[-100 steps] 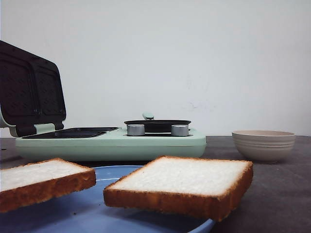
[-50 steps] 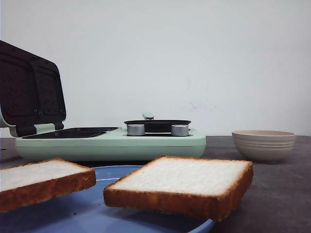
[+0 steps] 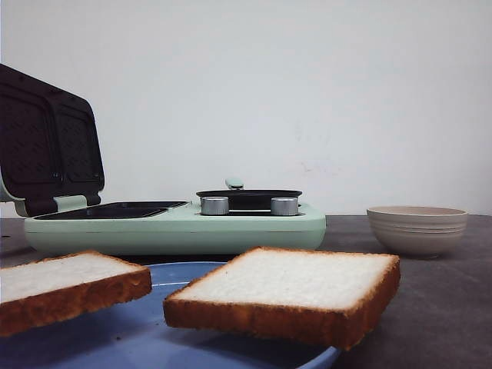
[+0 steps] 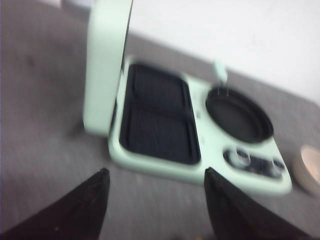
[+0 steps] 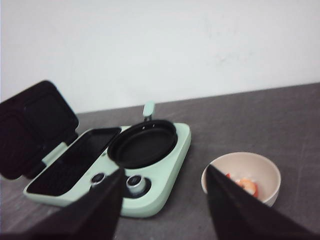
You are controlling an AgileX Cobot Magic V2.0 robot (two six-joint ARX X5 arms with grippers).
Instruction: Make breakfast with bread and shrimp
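bread point(image 3: 288, 288) fronts open sandwich maker point(image 3: 175, 224)

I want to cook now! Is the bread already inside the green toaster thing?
No, both slices of bread lie on the blue plate, and the open sandwich maker has bare dark plates.

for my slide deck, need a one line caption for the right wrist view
Open right gripper in front of the mint breakfast maker, shrimp waiting in the beige bowl.

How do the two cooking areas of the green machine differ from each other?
The grill plate is rectangular, ribbed and split into two sections, with an open lid hinged beside it. The round pan is circular, smooth and has a small green handle, but no lid. Both are black, appear empty and sit in the same breakfast maker.
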